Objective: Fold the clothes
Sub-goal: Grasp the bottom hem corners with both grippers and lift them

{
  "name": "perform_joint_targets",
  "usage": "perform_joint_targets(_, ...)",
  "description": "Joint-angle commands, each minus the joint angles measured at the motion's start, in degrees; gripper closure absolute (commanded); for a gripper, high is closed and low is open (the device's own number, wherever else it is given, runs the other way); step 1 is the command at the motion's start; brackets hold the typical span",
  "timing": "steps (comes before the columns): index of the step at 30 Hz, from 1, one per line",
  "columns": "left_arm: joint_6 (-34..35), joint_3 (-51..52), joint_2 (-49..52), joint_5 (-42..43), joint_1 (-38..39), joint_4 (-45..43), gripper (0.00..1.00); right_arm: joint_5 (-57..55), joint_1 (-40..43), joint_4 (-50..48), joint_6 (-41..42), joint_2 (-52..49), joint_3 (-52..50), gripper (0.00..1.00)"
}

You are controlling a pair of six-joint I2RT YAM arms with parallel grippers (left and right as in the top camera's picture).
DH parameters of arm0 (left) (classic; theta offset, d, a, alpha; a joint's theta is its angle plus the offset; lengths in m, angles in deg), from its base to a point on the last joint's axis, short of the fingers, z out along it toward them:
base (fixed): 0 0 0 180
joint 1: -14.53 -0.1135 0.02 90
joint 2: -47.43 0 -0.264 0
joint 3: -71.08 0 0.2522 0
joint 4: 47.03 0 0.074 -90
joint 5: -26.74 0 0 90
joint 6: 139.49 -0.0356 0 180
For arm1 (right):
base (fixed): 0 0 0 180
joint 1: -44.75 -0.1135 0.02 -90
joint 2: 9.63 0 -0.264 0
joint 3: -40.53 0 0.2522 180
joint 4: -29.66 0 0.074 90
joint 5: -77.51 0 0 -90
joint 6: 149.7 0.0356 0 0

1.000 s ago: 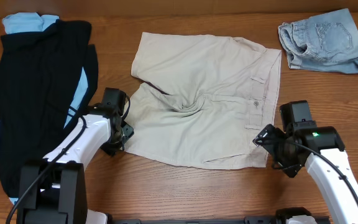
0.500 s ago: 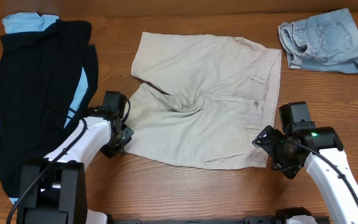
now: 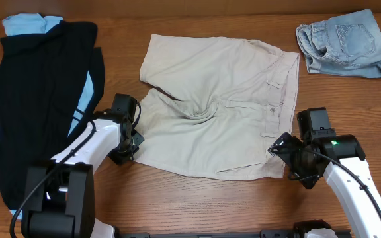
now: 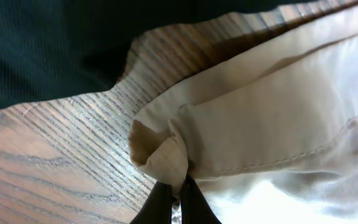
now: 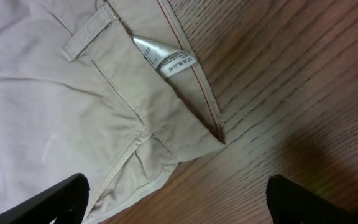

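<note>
Beige shorts (image 3: pixel 223 106) lie spread at the centre of the wooden table (image 3: pixel 197 198), waistband towards 3 o'clock and leg openings towards 9 o'clock, with a knot of wrinkles at the crotch (image 3: pixel 200 114). A black garment (image 3: pixel 38 92) over a light-blue piece (image 3: pixel 25 25) fills the 9 o'clock side. A folded denim piece (image 3: pixel 346 43) sits at 2 o'clock, well apart.

At the shorts' 8 o'clock corner the left gripper (image 4: pixel 178 202) has its fingers pinched together on the rolled hem of the near leg, with cloth bunched between the tips. At 4 o'clock the right gripper (image 5: pixel 176 186) hangs spread wide over the waistband corner, holding nothing. The care label (image 5: pixel 169 62) and a belt loop (image 5: pixel 89 31) show just beyond that corner.

The step in hand appears to be taking both near corners so the near half can be folded over towards 12 o'clock. Doing it well probably depends on the right side — it should come down squarely on the waistband corner and catch both layers, not only the flap by the label. Both arms would then best rise together and keep the near edge taut between them, so the crotch wrinkles pull out rather than being pressed into the crease. The left's hold is on a small roll of hem and may slip if tugged hard — a gentle, even lift looks safer.
</note>
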Motion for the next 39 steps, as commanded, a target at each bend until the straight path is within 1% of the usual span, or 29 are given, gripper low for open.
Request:
perform_joint_targets(1, -5.86, -0.96, 3.65, 0.35, 0.04, 1.42, 0.96, 0.04, -0.11, 0.5, 0.26, -0.09, -0.22, 0.05)
perform_joint_targets(4, -7.3, -6.19, 3.65, 0.28, 0.04, 6.27, 0.96, 0.04, -0.11, 1.81, 0.33, -0.09, -0.22, 0.06)
perform_joint_targets(7, -10.71, -13.0, 3.65, -0.66, 0.04, 11.45, 0.96, 0.15, -0.11, 3.39, 2.47, -0.09, -0.59, 0.14)
perform_joint_targets(9, -11.39, -17.42, 3.65, -2.23, 0.04, 14.82, 0.96, 0.26, -0.11, 3.23, 2.54, -0.09, -1.49, 0.19)
perform_joint_targets(11, -13.31, -23.23, 3.65, -2.91, 0.07, 18.14, 0.96, 0.68, -0.11, 1.73, 3.8, -0.09, -3.65, 0.23)
perform_joint_targets(15, -15.78, -28.57, 3.65, -2.71, 0.13, 20.04, 0.96, 4.0, -0.11, -3.48, 5.03, -0.13, -8.24, 0.26)
perform_joint_targets(19, -15.89, -29.59, 3.65, -2.21, 0.22, 20.24, 0.96, 8.26, -0.11, -11.67, 5.05, -0.22, -14.03, 0.34)
perform_joint_targets(22, -15.91, -29.29, 3.67, -2.08, 0.22, 20.61, 0.96, 8.66, -0.11, -16.15, 5.03, -0.94, -16.98, 0.37)
perform_joint_targets(28, -15.89, -29.29, 3.67, -0.61, 0.46, 20.46, 0.96, 8.61, -0.13, -20.11, 4.92, -4.04, -18.1, 0.39)
perform_joint_targets(35, -15.91, -29.29, 3.67, -0.76, 0.81, 19.82, 0.96, 8.57, -0.13, -21.38, 3.78, -6.23, -18.1, 0.42)
perform_joint_targets(38, -15.89, -29.29, 3.67, -0.52, 0.87, 18.6, 0.96, 8.37, -0.13, -23.12, 1.64, -6.23, -18.1, 0.51)
perform_joint_targets(39, -15.89, -29.29, 3.67, -0.48, 0.87, 18.4, 0.96, 8.37, -0.13, -23.1, 1.64, -6.23, -18.1, 0.56)
